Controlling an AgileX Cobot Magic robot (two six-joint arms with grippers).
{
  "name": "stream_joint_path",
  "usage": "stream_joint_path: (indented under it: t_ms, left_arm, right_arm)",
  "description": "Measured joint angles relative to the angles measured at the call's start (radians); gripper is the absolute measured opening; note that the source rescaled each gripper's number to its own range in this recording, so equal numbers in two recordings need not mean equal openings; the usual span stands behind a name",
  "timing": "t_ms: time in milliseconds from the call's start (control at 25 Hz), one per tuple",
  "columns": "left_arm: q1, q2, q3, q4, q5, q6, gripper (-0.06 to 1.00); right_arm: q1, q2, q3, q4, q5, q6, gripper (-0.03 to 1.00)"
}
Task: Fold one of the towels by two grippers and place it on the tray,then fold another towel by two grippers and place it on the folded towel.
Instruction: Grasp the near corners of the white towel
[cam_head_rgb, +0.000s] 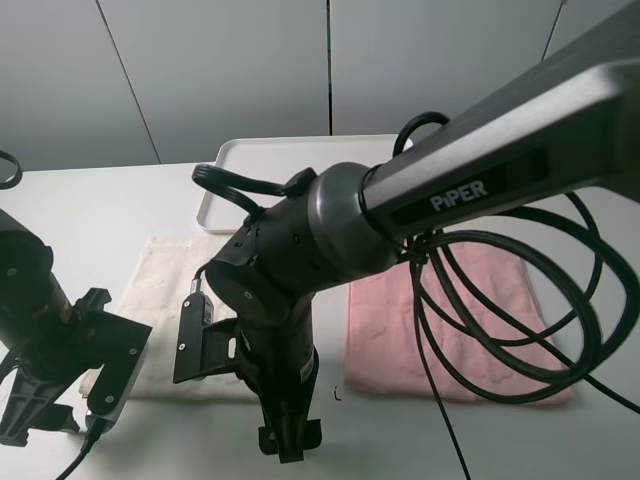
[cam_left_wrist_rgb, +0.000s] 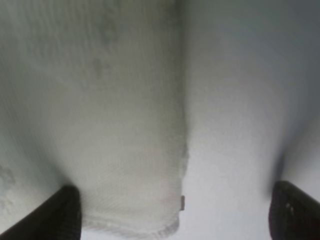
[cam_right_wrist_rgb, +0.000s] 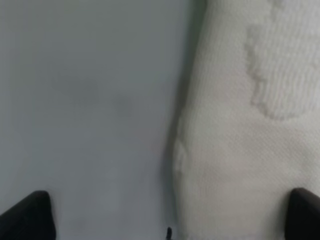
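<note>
Currently the left gripper (cam_left_wrist_rgb: 177, 215) and the right gripper (cam_right_wrist_rgb: 167, 215) are both held wide and empty. A near corner of the cream towel (cam_left_wrist_rgb: 125, 125) is framed between the left fingers and its near edge toward the other near corner between the right ones, with bare table (cam_right_wrist_rgb: 85, 100) filling the rest of each gap. Should the jaws be closed off-centre, table rather than cloth could be pinched, and an uneven hold would likely skew the fold before the tray (cam_head_rgb: 225, 150), beyond both hands, is reached.
</note>
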Motion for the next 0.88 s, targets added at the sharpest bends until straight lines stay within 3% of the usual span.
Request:
stream_joint_path:
  t_ms: [360,440,560,720,760,880]
  left_arm:
    - [0.0,0.0,0.0,0.0,-0.004,0.0,0.98]
    - [0.0,0.0,0.0,0.0,-0.004,0.0,0.98]
    - [0.0,0.0,0.0,0.0,-0.004,0.0,0.98]
    - [0.0,0.0,0.0,0.0,-0.01,-0.007,0.98]
    - [0.0,0.0,0.0,0.0,-0.012,-0.007,0.98]
    - [0.0,0.0,0.0,0.0,-0.015,-0.009,0.97]
  right_arm:
    - [0.0,0.017,-0.007,-0.004,0.002,0.0,1.0]
    - [0.0,0.017,-0.007,-0.008,0.002,0.0,0.95]
    - [0.0,0.017,-0.009,-0.028,0.002,0.0,0.66]
    - [0.0,0.019,-0.009,-0.075,-0.019,0.002,0.11]
    - [0.0,0.019,-0.009,-0.086,-0.022,0.01,0.02]
    - [0.0,0.019,-0.009,-0.093,-0.022,0.022,0.0]
